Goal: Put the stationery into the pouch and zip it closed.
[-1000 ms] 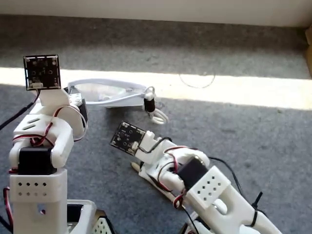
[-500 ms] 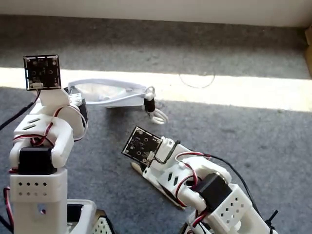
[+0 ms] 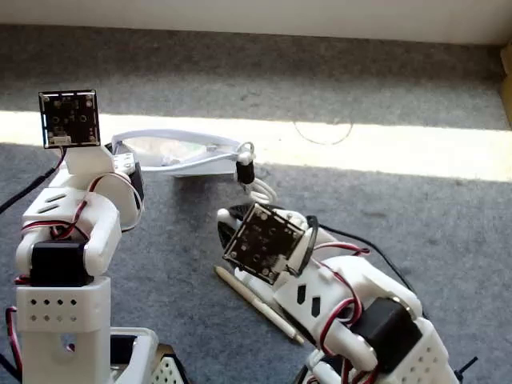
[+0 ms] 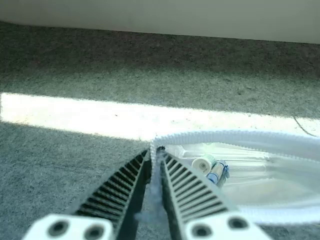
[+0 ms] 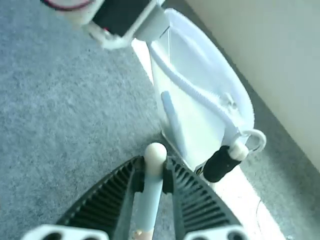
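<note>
Looking down, you've got grey carpet (image 3: 416, 240) everywhere with a sunlit strip (image 3: 400, 148) across the far part. The left arm (image 3: 72, 232) stands near-left and the right arm (image 3: 352, 304) comes in from the near right. The clear pouch (image 3: 176, 152) lies far-left along the sun strip's edge, mouth unzipped. The left gripper (image 4: 155, 170) has its jaws pressed together on the pouch's left end. The right gripper (image 5: 154, 175) sits just near of the pouch's right end, jaws pinching a pale blue pen (image 5: 152, 192) that points at the pouch. A white pen (image 3: 258, 306) lies on the carpet beside the right arm. The black zipper pull (image 3: 245, 171) hangs off the pouch's right end. A small white roll (image 4: 202, 163) and a blue-capped bit (image 4: 218, 172) are inside the pouch.
</note>
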`<state>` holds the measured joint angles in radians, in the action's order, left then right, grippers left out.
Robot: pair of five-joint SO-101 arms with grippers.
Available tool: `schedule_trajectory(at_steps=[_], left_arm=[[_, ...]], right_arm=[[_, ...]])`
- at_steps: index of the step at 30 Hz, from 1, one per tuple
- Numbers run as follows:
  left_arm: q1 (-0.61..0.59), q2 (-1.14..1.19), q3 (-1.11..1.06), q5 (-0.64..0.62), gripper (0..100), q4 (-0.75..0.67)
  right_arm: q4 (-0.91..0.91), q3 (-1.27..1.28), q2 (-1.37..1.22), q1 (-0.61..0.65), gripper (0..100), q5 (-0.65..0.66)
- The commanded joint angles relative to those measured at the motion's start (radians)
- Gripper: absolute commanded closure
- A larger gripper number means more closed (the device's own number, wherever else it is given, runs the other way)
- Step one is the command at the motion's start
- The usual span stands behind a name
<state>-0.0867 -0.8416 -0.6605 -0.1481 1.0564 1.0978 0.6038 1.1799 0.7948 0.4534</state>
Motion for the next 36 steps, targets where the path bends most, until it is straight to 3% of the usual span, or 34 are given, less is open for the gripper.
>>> schedule_trajectory(at_steps=[1, 9, 15, 36], left_arm=[[-0.012, 0.036, -0.051, -0.002, 99, 0.003], [-0.012, 0.036, -0.051, -0.002, 99, 0.003], [-0.012, 0.036, -0.051, -0.002, 99, 0.003], [-0.007, 0.038, -0.051, -0.002, 99, 0.003]], right_arm=[[-0.073, -0.11, 0.016, 0.008, 98.7, 0.009], [-0.176, -0.182, 0.016, 0.012, 98.7, 0.005], [-0.236, -0.228, 0.016, 0.085, 98.7, 0.009], [-0.512, -0.269, 0.022, 0.085, 98.7, 0.003]])
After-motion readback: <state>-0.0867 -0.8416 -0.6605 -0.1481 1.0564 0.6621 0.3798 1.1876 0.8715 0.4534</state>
